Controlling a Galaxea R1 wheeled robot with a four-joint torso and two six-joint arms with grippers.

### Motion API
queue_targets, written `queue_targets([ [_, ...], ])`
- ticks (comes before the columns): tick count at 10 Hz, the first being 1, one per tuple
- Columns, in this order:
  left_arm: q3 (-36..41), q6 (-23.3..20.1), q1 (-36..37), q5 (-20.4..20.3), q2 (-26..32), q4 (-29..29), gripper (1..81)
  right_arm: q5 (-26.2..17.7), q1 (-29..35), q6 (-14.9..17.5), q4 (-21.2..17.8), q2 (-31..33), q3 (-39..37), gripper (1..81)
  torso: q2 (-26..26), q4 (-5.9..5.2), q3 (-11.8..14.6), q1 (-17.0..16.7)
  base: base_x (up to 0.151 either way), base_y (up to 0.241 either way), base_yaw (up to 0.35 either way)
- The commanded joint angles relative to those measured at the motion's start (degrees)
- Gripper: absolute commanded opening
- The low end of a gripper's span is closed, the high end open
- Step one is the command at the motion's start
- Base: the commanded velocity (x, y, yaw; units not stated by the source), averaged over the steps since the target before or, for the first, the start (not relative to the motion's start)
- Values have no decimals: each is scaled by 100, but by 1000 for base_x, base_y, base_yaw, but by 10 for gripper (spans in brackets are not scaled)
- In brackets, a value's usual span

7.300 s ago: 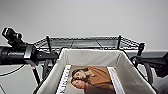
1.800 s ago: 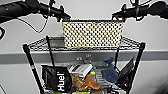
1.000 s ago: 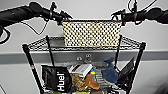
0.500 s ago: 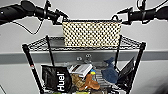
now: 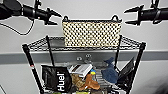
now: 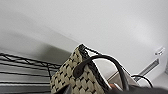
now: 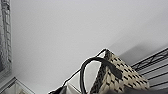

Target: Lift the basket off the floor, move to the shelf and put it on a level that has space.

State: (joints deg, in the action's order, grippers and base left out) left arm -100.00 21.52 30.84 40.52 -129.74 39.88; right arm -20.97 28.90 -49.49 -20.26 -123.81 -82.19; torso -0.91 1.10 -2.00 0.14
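Basket on top level.

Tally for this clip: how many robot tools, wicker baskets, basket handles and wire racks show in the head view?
Black robot tools: 2 (left tool, right tool)
Cream woven wicker basket: 1
Small black loop handles: 2 ()
Black wire rack: 1
Total: 6

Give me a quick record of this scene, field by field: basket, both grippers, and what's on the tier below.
basket: upright on the shelf's top level
left gripper: open, beside the basket's left handle, apart from it
right gripper: open, beside the right handle, apart
tier below: black Huel bag, blue cloth, other packets
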Motion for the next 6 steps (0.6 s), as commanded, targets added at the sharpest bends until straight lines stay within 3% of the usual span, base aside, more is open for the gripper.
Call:
queue_targets([
  [1, 868, 19, 1068, 0, 906, 38, 811, 40, 919, -16, -101, 714, 688, 811, 0, 0, 0, 0, 0, 0, 0],
  [4, 1509, 19, 1068, 166, 1896, -59, 811, -65, 971, -25, -110, 1459, 1301, 811, 0, 0, 0, -2, 0, 0, 0],
  [6, 1703, 19, 1068, 360, 2435, -252, 811, -373, 954, -16, -101, 1910, 1496, 811, 0, 0, 2, -4, 0, 0, 0],
])
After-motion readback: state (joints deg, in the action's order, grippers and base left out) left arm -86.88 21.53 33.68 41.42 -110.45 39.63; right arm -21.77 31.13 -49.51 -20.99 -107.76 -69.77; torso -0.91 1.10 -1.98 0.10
